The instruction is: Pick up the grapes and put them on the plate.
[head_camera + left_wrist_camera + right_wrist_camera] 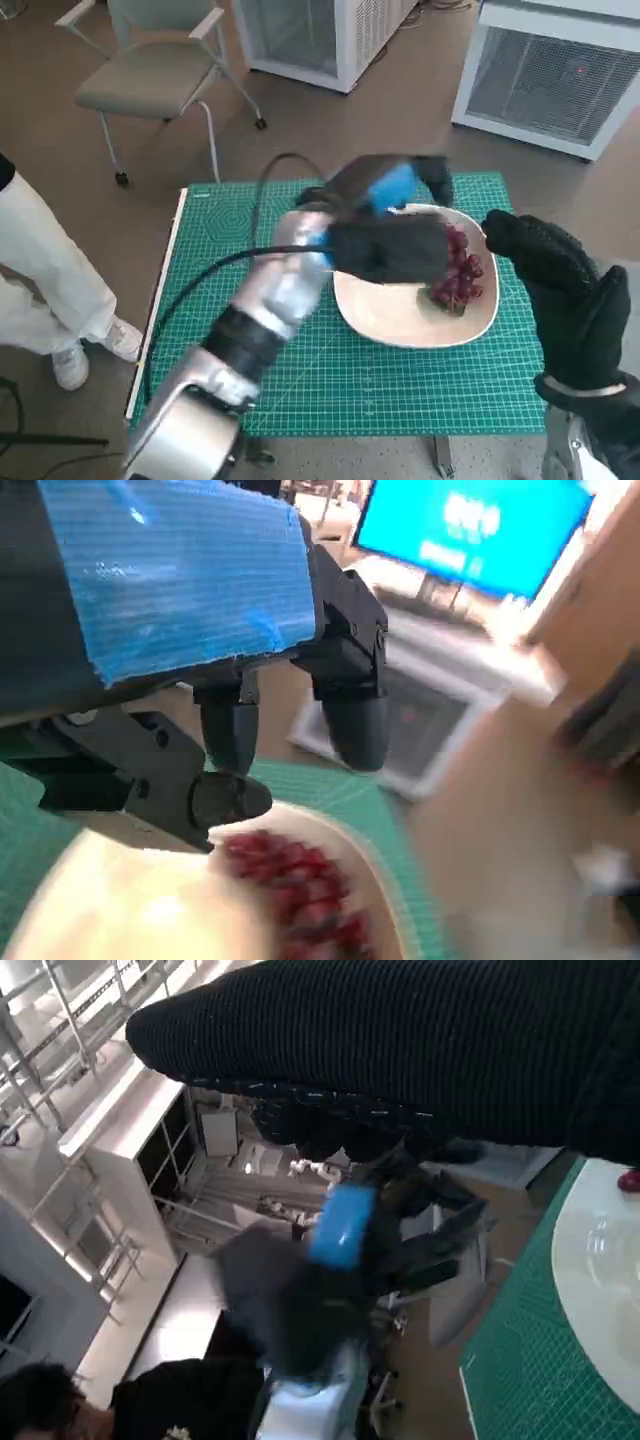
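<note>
A bunch of dark red grapes lies on the right side of the cream plate, on the green mat. My left hand hovers over the plate's left and back part, blurred, just beside the grapes. In the left wrist view its black fingers hang apart above the grapes and the plate, holding nothing. My gloved right hand is raised off the table to the right of the plate, empty. The right wrist view shows the glove, the left hand and the plate's rim.
The green cutting mat covers the small table. A chair and white units stand on the floor behind it. A person's leg is at the left. A black cable runs along my left forearm.
</note>
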Motion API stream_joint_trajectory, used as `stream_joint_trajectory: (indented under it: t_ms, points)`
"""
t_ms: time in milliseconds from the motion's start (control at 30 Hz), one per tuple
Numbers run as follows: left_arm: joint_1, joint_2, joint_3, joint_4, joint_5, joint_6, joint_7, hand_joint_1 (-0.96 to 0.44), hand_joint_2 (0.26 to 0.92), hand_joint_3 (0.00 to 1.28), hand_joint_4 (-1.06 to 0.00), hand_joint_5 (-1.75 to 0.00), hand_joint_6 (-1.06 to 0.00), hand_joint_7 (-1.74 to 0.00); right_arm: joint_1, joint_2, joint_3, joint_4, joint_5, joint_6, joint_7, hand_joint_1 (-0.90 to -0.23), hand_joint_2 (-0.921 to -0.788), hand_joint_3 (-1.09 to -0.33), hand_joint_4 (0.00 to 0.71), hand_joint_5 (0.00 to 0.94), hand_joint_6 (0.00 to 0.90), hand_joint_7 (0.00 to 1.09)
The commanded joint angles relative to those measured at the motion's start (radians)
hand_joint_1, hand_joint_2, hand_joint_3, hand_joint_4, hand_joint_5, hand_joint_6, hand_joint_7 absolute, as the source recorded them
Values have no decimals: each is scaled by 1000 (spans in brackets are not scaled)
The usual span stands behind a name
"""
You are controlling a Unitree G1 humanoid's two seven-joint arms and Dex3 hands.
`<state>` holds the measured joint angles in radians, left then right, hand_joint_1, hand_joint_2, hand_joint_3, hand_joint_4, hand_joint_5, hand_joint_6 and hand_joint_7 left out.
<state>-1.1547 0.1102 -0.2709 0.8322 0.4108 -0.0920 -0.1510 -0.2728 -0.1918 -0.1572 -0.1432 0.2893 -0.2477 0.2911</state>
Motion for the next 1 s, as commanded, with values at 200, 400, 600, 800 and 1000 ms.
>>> stream_joint_trajectory:
  t_ms: [200,400,600,800,1000]
  points:
    - [172,46,252,13,-370,-177,-198,-683,920,212,-268,-29,-328,-124,2,4,6,9,-4,25,-10,-532,-921,-605,301,390,138,892]
    - [300,35,406,23,-618,-271,-409,-632,921,337,-147,-3,-248,-46,0,6,10,7,-4,28,-10,-531,-921,-603,304,387,141,889]
    - [404,26,480,17,-740,-308,-523,-652,921,336,-98,-1,-211,-16,1,3,7,13,1,26,-3,-527,-921,-604,304,383,144,885]
    - [494,7,512,-56,-818,-296,-583,-635,921,291,-81,0,-208,-10,-5,-1,4,21,8,29,3,-530,-921,-608,301,379,144,886]
    - [567,-15,516,-146,-850,-286,-589,-624,921,269,-95,-7,-214,-9,-9,-2,7,17,12,40,5,-530,-921,-609,302,378,144,886]
